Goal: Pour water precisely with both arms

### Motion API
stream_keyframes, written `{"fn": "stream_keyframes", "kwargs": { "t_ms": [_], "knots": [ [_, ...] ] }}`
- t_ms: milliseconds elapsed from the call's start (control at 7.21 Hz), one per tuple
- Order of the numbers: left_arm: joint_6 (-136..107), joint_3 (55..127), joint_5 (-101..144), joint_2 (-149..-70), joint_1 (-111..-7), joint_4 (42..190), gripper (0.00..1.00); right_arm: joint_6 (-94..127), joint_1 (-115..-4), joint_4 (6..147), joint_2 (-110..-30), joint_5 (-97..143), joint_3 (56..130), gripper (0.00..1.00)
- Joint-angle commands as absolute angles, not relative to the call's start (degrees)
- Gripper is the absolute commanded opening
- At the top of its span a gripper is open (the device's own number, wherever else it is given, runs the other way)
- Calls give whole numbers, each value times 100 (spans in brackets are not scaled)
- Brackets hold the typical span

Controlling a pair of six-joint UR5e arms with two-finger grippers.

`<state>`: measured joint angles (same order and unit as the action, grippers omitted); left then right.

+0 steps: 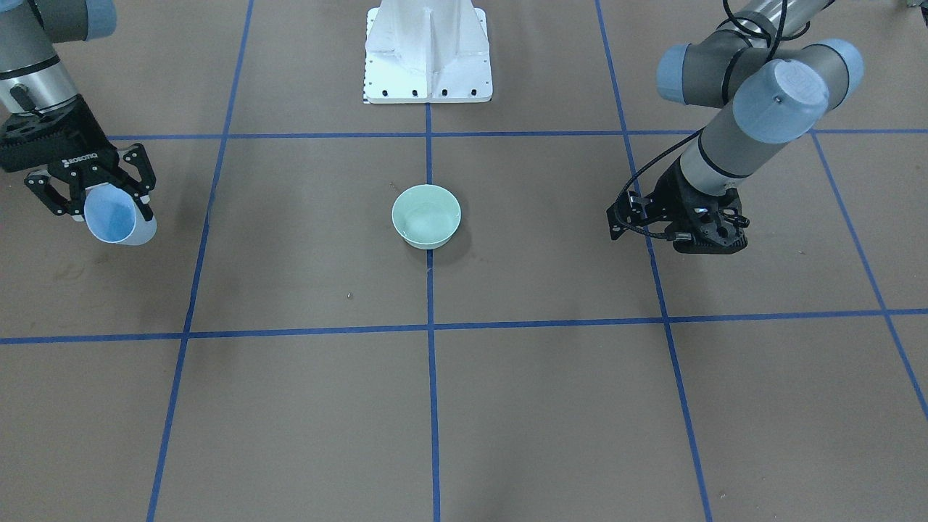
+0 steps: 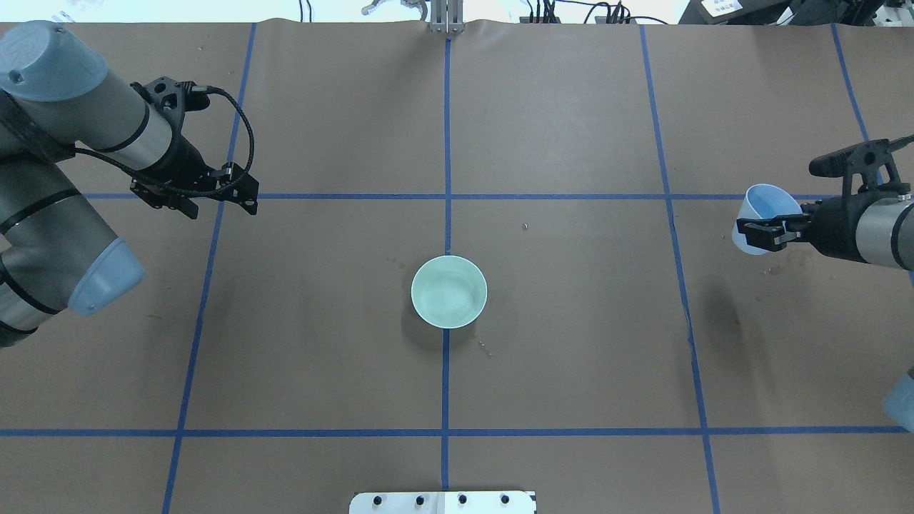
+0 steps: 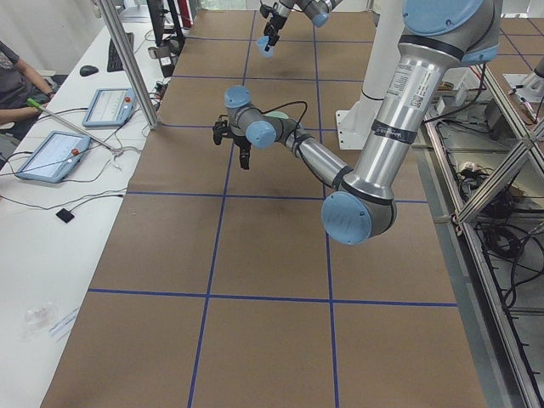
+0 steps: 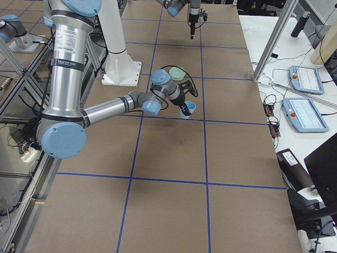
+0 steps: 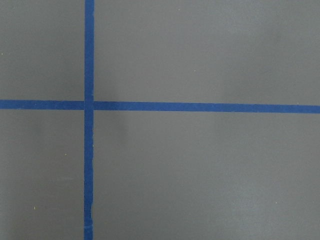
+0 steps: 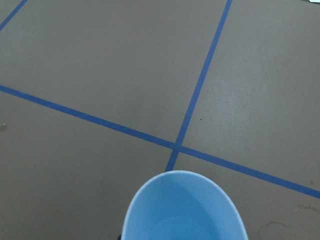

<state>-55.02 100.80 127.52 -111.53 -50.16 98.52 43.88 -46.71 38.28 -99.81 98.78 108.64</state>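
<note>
The water (image 2: 451, 298) showed only as faint pale glints on the floor of the bowl (image 2: 428, 275), a pale green one standing upright in the middle of the table (image 1: 551, 406). Whether the cup (image 1: 116, 217) held any could not be told.

The bowl sat on the blue tape line (image 1: 433, 406) that ran straight out from the white base (image 1: 428, 58), well apart from both arms.

The right arm (image 2: 878, 228) reached in far out on the robot's right of the bowl. The right gripper (image 1: 94, 196) pinched the light blue cup between its black fingers, one on each side. The cup hung clear of the table and was tilted, its mouth open to the overhead camera. From the right wrist camera the cup's open mouth showed, at the bottom edge, with a crossing of tape lines beyond it.

The left arm (image 2: 64, 107) came in far out on the bowl's other side, on the robot's left. The left gripper (image 1: 707, 235) pointed down at the table above a tape line and held nothing. Its fingers were spread wide open. The left wrist camera showed only brown table and a tape crossing.

Across from the base, past the bowl, a white bench (image 3: 51, 255) ran along the table's edge, with two tablets (image 3: 49, 155) on it and a person (image 3: 17, 76) seated there.
</note>
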Motion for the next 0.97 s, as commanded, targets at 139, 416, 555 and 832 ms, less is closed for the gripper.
{"fn": "stream_keyframes", "kwargs": {
  "t_ms": [139, 416, 555, 832],
  "knots": [
    [-5537, 10090, 12744, -11162, -5010, 9853, 100, 4438, -4711, 2175, -10125, 9290, 9680, 6],
    [-5537, 10090, 12744, -11153, -5010, 9853, 100, 4901, -4702, 1428, -10134, 9325, 9039, 8],
    [-5537, 10090, 12744, -11153, -5010, 9844, 100, 4930, -4702, 1015, -10134, 9334, 8705, 8],
    [-5537, 10090, 12744, -11162, -5010, 9844, 100, 4931, -4693, 905, -10125, 9308, 8570, 19]
  ]
}}
